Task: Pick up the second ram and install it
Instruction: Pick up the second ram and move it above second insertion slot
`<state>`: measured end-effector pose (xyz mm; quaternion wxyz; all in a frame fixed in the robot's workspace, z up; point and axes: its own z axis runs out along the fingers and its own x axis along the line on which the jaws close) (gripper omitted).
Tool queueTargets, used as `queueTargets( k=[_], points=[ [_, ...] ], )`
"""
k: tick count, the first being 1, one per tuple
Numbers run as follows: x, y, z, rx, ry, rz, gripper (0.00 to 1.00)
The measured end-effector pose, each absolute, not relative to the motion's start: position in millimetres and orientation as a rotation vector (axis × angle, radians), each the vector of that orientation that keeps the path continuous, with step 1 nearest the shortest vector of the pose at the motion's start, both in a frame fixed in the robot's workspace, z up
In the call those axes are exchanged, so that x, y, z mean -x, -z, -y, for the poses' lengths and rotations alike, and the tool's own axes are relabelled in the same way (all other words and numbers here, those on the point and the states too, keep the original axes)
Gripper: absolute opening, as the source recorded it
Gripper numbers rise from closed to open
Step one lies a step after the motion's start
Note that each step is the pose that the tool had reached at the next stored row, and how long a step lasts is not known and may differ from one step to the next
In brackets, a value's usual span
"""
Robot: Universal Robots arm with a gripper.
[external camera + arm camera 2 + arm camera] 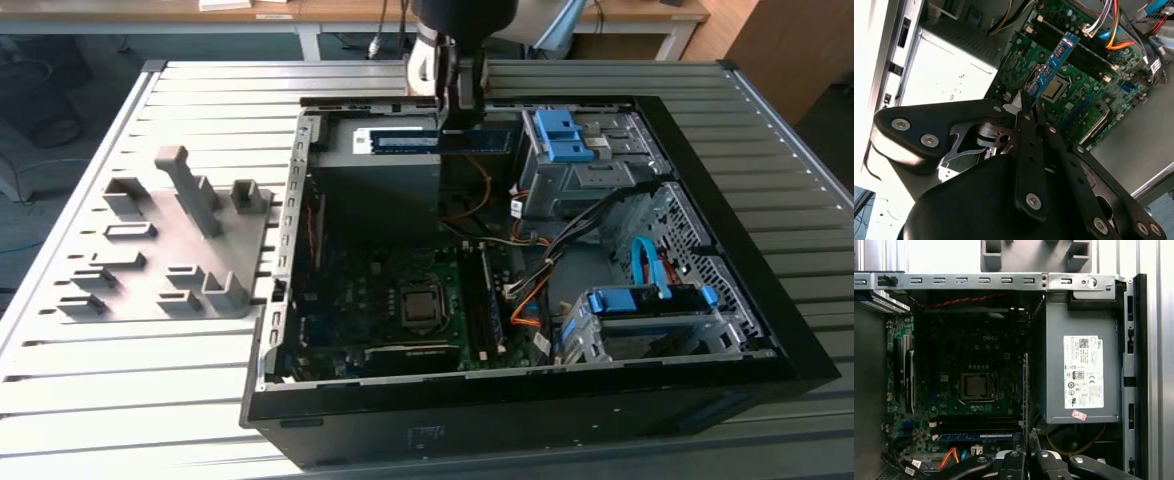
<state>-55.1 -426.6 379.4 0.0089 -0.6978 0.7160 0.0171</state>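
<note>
Above the open computer case [534,395], in the exterior view, the hand [459,120] hangs from the arm, clenched on the second ram [414,142]. The stick lies level across the top of the grey power supply [380,178] at the far end of the case. The case rests on a slatted metal surface [134,360]. The grey holder blocks [167,250] stand beside it toward the exterior view's left, well apart from the hand.

In the second wrist view, the black fingers [1029,145] pinch the second ram [1051,65]. The blue board juts out from the hand [1026,103] over the green motherboard [1016,57], above the processor socket [1056,91] and with its far end across the black memory slots [1094,56].

In the first wrist view, the hand [1026,462] shows its dark linkages. A thin edge-on strip [1026,390] runs out from it just beside the power supply [1081,370] and is probably the second ram. A blue strip [979,436] lies along one of the motherboard's [934,380] slots.
</note>
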Motion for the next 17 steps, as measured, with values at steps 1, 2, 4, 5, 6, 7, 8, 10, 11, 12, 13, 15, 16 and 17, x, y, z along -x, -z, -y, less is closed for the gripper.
queueTargets(
  k=[1,2,4,5,6,7,8,10,11,12,13,15,16,17],
  points=[
    [55,-379,427,2.18,-0.054,-2.237,0.14],
    [55,-379,427,2.18,-0.054,-2.237,0.14],
    [55,-379,427,2.18,-0.054,-2.237,0.14],
    [55,-379,428,2.179,-0.055,-2.236,0.14],
    [55,-379,430,2.177,-0.059,-2.234,0.14],
    [55,-379,432,2.175,-0.064,-2.232,0.14],
    [55,-379,434,2.173,-0.07,-2.229,0.14],
    [55,-378,438,2.166,-0.084,-2.222,0.14],
    [55,-378,440,2.163,-0.091,-2.219,0.14],
    [55,-377,442,2.161,-0.095,-2.217,0.14],
    [54,-376,446,2.161,-0.096,-2.217,0.14],
    [54,-374,450,2.161,-0.096,-2.216,0.14],
    [54,-373,453,2.161,-0.096,-2.217,0.14],
    [53,-372,455,2.161,-0.096,-2.216,0.14]
  ],
)
